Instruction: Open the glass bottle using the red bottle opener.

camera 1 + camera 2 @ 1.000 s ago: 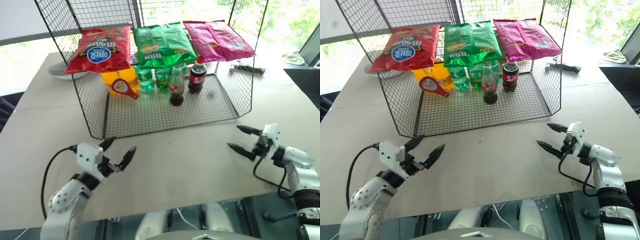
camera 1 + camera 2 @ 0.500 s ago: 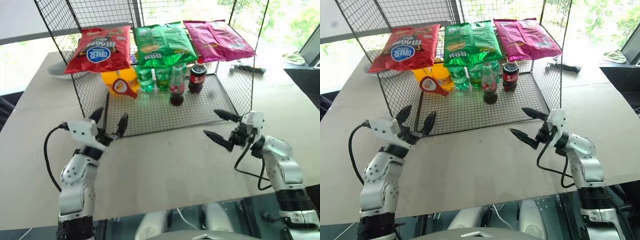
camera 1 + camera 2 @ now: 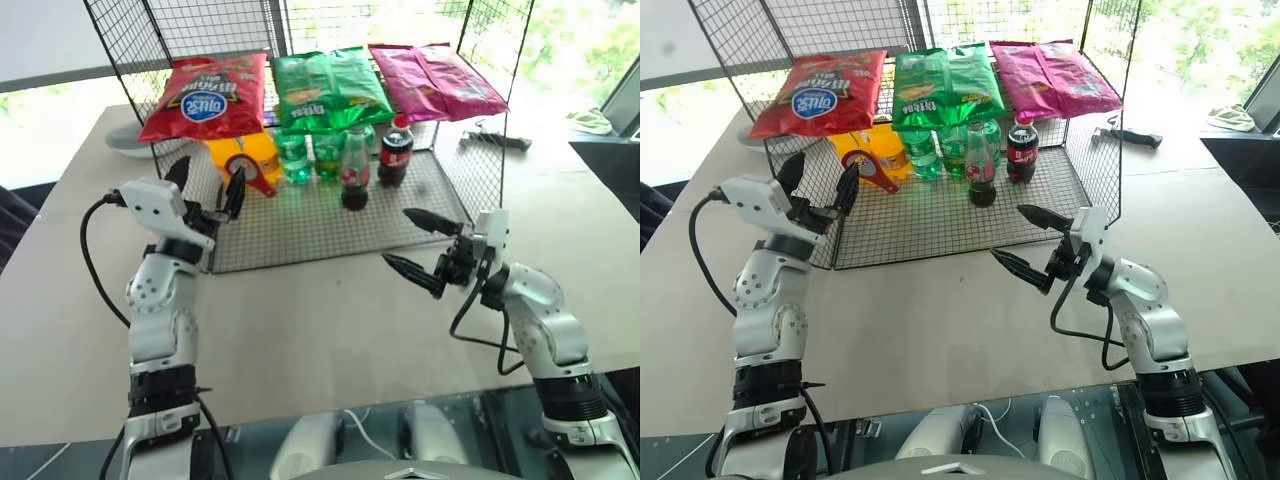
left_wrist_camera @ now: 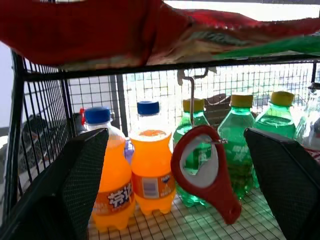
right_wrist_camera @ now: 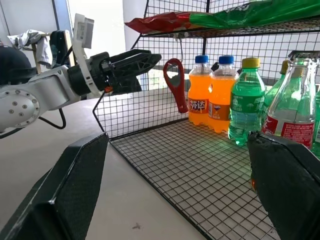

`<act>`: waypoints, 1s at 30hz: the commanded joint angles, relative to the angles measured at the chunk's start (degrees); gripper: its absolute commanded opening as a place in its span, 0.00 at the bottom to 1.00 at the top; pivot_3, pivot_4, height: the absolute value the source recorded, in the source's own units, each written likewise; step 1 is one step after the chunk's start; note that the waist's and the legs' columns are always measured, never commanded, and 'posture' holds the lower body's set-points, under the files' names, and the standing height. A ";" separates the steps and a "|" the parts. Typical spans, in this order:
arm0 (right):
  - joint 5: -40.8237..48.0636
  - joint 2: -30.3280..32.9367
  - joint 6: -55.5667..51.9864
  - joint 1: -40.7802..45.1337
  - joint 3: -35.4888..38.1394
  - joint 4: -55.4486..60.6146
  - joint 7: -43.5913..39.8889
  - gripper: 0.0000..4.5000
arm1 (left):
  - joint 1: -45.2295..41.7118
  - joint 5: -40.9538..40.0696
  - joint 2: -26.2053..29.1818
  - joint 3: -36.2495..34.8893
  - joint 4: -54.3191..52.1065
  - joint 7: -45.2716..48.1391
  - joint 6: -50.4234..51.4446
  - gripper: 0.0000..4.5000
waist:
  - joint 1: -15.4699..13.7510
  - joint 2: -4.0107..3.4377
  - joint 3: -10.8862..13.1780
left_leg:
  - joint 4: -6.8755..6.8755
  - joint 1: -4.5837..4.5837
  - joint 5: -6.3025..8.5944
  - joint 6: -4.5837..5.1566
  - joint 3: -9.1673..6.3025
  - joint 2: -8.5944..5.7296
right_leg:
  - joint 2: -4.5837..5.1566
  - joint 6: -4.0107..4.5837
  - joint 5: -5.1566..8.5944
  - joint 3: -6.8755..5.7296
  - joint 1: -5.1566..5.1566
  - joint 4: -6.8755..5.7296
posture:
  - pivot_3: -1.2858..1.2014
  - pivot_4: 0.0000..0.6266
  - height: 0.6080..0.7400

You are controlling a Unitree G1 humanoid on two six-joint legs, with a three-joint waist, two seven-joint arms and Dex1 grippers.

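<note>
Wire rack (image 3: 440, 205) hangs red bottle opener (image 4: 207, 172) for reach; left gripper (image 3: 207, 187) spread before it, right gripper (image 3: 420, 247) spread too.

The wire rack (image 3: 450, 215) is open toward the robot, with bare mesh floor in front of the glass bottle (image 3: 353, 172). The red bottle opener (image 4: 207, 172) hangs ahead of orange soda bottles (image 4: 150, 160) and green bottles (image 4: 239, 140), under the chip-bag shelf (image 3: 330, 90).
</note>
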State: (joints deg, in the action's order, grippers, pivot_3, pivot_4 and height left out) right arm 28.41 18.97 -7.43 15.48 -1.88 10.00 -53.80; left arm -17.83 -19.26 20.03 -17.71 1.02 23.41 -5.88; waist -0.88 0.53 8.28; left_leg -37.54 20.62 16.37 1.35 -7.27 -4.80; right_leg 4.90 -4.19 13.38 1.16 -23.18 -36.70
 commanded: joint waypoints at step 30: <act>-0.16 -1.18 1.57 0.35 -0.63 1.66 1.69 0.99 | -0.77 1.54 -1.34 2.99 -0.70 0.55 -1.86 1.00 | 0.55 0.09 0.00 | 0.22 0.28 -0.23 -0.17 -0.39 -0.01 | -0.05 0.18 -0.09 -0.30 -0.07 0.29 | 0.52 0.24 1.00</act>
State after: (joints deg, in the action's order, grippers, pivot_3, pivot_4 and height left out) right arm 28.02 17.92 -7.08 15.50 -2.54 10.20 -52.17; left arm -17.76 -18.23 18.46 -14.84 1.65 24.56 -6.59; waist -0.33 0.62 8.28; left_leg -37.32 20.91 16.15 1.18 -7.66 -4.81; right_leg 4.85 -4.01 13.30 0.86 -23.25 -36.41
